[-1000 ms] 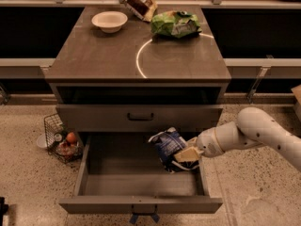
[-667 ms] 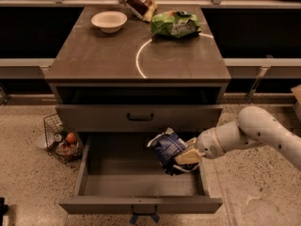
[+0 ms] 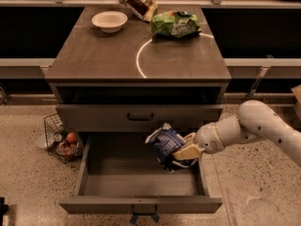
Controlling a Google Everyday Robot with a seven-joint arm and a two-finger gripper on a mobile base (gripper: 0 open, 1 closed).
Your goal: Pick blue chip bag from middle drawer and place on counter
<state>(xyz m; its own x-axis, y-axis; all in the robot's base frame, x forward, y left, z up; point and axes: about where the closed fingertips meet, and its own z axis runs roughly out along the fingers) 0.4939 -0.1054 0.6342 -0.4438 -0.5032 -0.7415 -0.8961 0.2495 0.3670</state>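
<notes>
The blue chip bag (image 3: 164,145), crumpled dark blue and white, is held in my gripper (image 3: 181,153) over the right rear part of the open middle drawer (image 3: 141,204). The bag sits above the drawer floor, near the drawer's right wall. My white arm reaches in from the right. The drawer has a small blue strap (image 3: 144,217) at its front handle. The counter (image 3: 103,55), a grey-brown slab with a thin white curved line, lies above the drawers.
On the counter stand a white bowl (image 3: 109,20), a green crinkled bag (image 3: 176,23) and a brown-red bag (image 3: 137,0). A shut drawer with a dark bar handle (image 3: 140,117) sits above the open one. A wire basket (image 3: 61,140) with items stands on the floor at left.
The gripper has lifted the blue chip bag slightly upward and a little left inside the drawer. The drawer and counter items have not moved.
</notes>
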